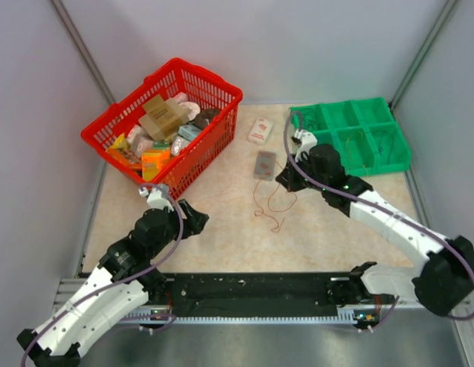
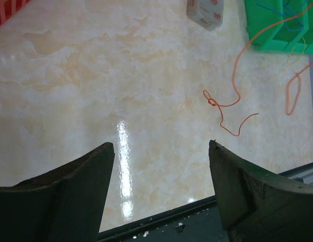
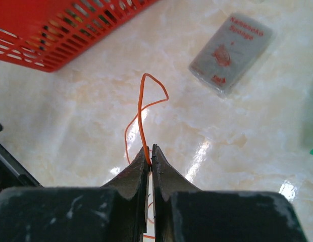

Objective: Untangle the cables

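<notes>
**View comparison.** The top external view shows the whole layout. A red plastic lattice basket [image 1: 206, 145] full of mixed packaged goods sits at the far left. A green plastic compartment tray [image 1: 374, 167] sits at the far right. Both stand on the beige marble-patterned table [image 1: 222, 245]. Only the wrist views resolve the jaw state and the fine detail of the wires.

**Right gripper.** In the right wrist view, the right gripper [image 3: 150, 154] has its jaws clenched on the thin orange wire [image 3: 140, 111]. The wire rises from the fingertips and forms a small loop above them. In the top view, this gripper [image 1: 285, 180] is just beside a flat grey rectangular packet [image 1: 265, 164].

**Left gripper.** In the left wrist view, the left gripper [image 2: 160, 143] has its jaws spread wide with bare table between them. It grasps nothing. In the top view it sits well to the left of the wire.

**Task item.** The cables are very thin. The orange wire lies in loose curves on the table centre. The left wrist view shows a small knot [image 2: 212, 102] in it and one strand running up past the tray. The same view shows thin blue wires [image 2: 277, 9] inside the tray.

**Labels.** The grey packet carries red print, of which "Sponge" is legible in the right wrist view. The line above it is too blurred to read reliably. A white and red packet [image 1: 260, 130] lies behind the grey one. Its print is illegible.
</notes>
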Robot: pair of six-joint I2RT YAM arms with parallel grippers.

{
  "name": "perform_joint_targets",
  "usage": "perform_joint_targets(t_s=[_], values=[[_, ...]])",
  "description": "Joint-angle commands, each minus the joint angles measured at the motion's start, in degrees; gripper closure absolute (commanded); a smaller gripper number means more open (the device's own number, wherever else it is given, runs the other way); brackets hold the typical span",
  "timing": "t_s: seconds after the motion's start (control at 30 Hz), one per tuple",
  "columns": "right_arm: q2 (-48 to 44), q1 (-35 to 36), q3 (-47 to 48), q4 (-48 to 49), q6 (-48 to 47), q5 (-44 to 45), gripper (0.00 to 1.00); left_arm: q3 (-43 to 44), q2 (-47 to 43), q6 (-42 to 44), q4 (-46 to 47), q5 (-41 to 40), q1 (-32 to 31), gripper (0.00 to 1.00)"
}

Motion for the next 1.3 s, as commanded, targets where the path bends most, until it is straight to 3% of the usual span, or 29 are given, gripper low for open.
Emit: perform_joint_targets(t_s=[0.0, 0.27, 0.43, 0.93, 1.13, 1.27], values=[[11.27, 0.32, 2.52, -0.20, 2.30, -1.29, 1.00, 0.25, 1.17, -0.08, 4.26, 1.88, -0.08, 0.21], [22.27, 5.67, -0.11, 6.29, 4.59, -4.55, 1.00, -0.27, -2.34, -1.40, 0.74, 0.30, -0.08, 0.21], [26.41, 6.38, -0.20, 9.11, 3.80, -4.56, 0.92, -0.37, -2.08, -1.75, 1.44, 0.83, -0.08, 0.21], [24.57, 8.22, -1.87, 6.47, -1.64, -6.67, 0.35, 0.34, -0.06, -0.61, 2.41, 1.53, -0.08, 0.21], [24.04, 10.34, -5.11, 10.32, -8.32, -5.97, 0.26, 0.16, 0.56, -0.61, 2.76, 2.06, -0.08, 0.21], [25.80, 10.51, -4.25, 10.70, -9.39, 3.66, 0.26, 0.25, 0.38, -0.43, 2.32, 1.80, -0.08, 0.21]])
